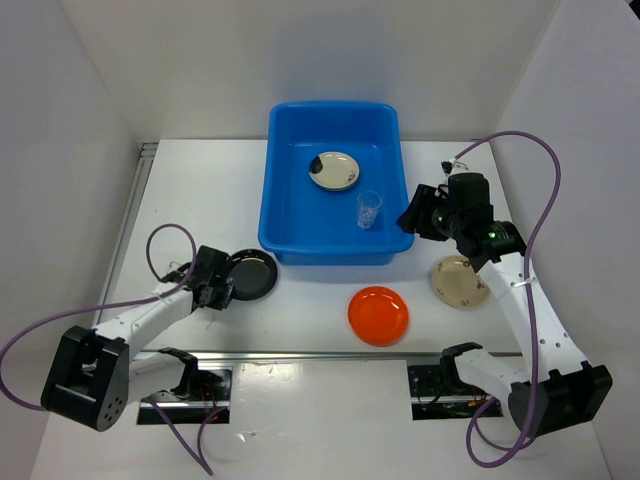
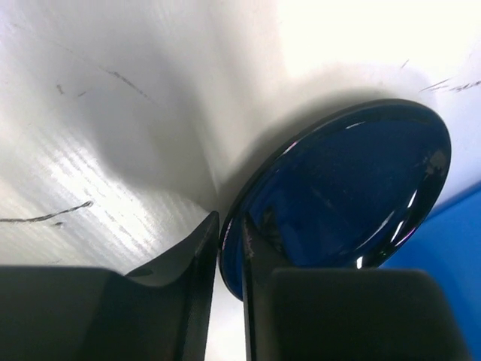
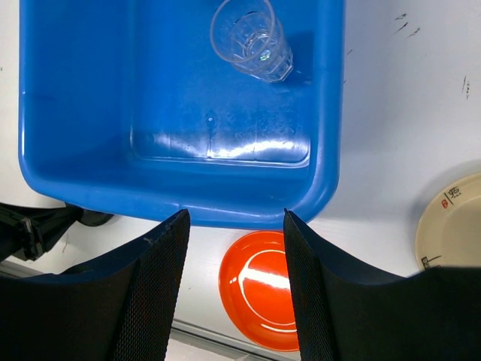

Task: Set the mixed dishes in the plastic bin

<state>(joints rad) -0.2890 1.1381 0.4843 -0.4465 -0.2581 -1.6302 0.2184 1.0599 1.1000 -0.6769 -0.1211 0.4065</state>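
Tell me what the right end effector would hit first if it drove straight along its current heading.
Probably the plastic bin, at its near rim or floor short of the glass cup; depth is unclear.

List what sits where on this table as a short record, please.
in bin: cream plate, cup
on table: orange plate, second cream plate
left gripper: shut on black plate, at its rim
right gripper: open, empty, by the bin's near right corner
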